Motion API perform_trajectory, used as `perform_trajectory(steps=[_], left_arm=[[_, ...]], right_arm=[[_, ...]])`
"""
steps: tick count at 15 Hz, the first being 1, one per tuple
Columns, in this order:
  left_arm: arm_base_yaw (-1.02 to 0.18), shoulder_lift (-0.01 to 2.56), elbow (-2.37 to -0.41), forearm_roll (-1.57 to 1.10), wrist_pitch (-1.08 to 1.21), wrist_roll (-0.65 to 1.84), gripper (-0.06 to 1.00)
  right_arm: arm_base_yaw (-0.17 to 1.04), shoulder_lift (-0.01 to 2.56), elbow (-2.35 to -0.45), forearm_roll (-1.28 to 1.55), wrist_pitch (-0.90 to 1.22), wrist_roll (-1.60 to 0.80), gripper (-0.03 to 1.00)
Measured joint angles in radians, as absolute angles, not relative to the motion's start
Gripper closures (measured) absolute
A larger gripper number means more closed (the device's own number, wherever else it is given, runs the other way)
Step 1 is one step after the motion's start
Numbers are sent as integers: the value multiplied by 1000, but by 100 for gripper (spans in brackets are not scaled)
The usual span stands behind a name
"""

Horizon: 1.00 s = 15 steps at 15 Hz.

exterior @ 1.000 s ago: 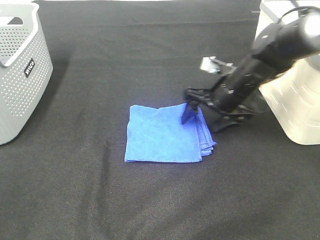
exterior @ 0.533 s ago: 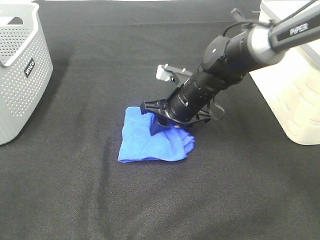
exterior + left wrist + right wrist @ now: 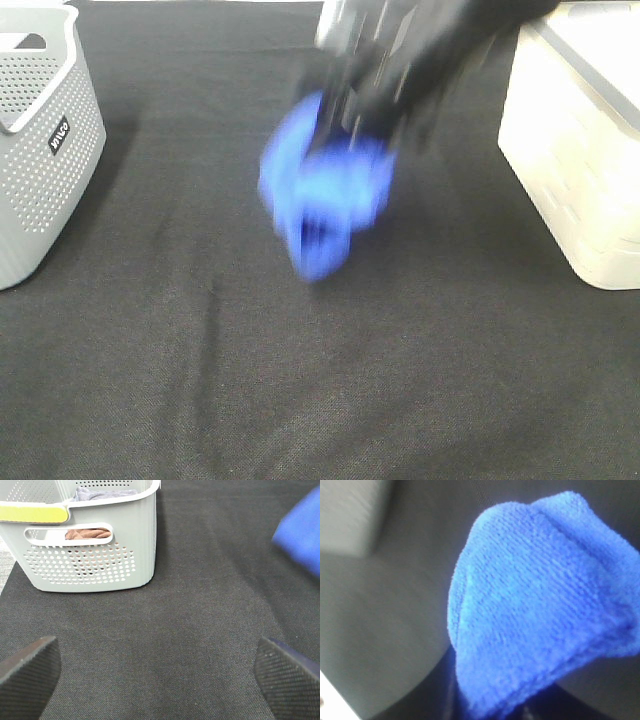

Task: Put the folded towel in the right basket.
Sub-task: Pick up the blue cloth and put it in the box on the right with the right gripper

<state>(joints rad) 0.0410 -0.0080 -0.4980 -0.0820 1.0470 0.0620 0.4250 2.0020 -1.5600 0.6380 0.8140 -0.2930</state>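
Note:
The blue towel hangs bunched and blurred in the air above the middle of the black table, held by my right gripper, which is shut on it. In the right wrist view the towel fills most of the frame and hides the fingers. The right basket, cream white, stands at the right edge. A corner of the towel shows in the left wrist view. My left gripper is open and empty well above the table, its fingertips wide apart.
A grey perforated basket stands at the left edge; in the left wrist view this basket holds brown and grey cloth. The black cloth table spreads between the two baskets.
My right gripper closed on the towel and lifted it off the table, moving up and back fast. The towel went from lying flat to hanging bunched in the air.

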Motion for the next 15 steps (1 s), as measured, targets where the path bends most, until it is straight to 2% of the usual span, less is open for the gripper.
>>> perform_trajectory(steps=[5,6,9,11,13,15], left_arm=[[41,-8,-498,-82,1047,62,-3],[41,-8,-498,-82,1047,62,-3],[41,-8,-498,-82,1047,62,-3],[41,-8,-498,-82,1047,62,-3],[41,-8,-498,-82,1047,62,-3],[41,-8,-498,-82,1047,62,-3]], right_arm=[[108,1856,-2018,611,1044,-220,73],[108,1856,-2018,611,1044,-220,73],[-146,1850,-2136,467,1165,-197,73],[-238,1852,-2138,321,1191,-172,73],[-295,1861,-2140,214,1196,-162,73],[-298,1889,-2140,190,1217,-162,73]])
